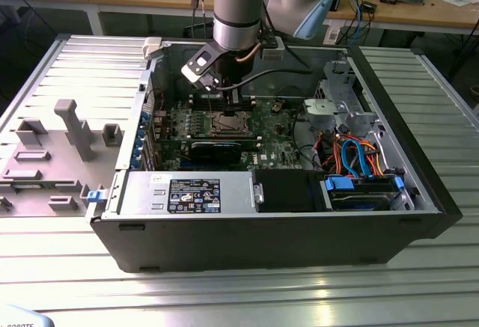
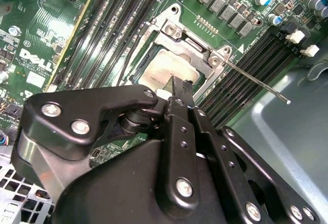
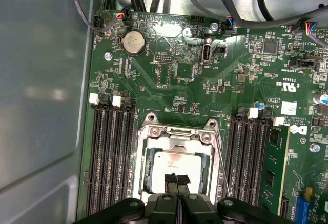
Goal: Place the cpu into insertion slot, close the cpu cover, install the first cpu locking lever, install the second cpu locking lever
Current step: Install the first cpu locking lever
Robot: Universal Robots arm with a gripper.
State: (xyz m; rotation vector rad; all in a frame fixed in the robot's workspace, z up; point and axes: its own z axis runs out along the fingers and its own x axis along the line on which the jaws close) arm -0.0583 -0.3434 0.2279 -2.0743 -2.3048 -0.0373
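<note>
Black gripper [image 3: 177, 179] closest to the lens, fingertips pressed together and pinching nothing. Hangs straight above the insertion slot [image 3: 147, 172]; cannot tell whether touching anything there. Flanking the insertion slot on one side, the first memory bank [image 3: 110, 155], long black channels parallel to the slot's edge. Inside the slot, the cpu [image 3: 177, 161]: sits flat, silver top directly under the closed tips, with no sideways offset from the gripper. Over the slot's rim, the cpu cover [image 3: 179, 131], seemingly lowered, with the cpu showing through the window. Along the slot's opposite side, a thin locking lever [image 3: 222, 165], long axis roughly parallel to that edge. In the second wrist view, juts from the slot's corner with the free end out past the second memory bank [image 3: 248, 155], so probably unlatched.
</note>
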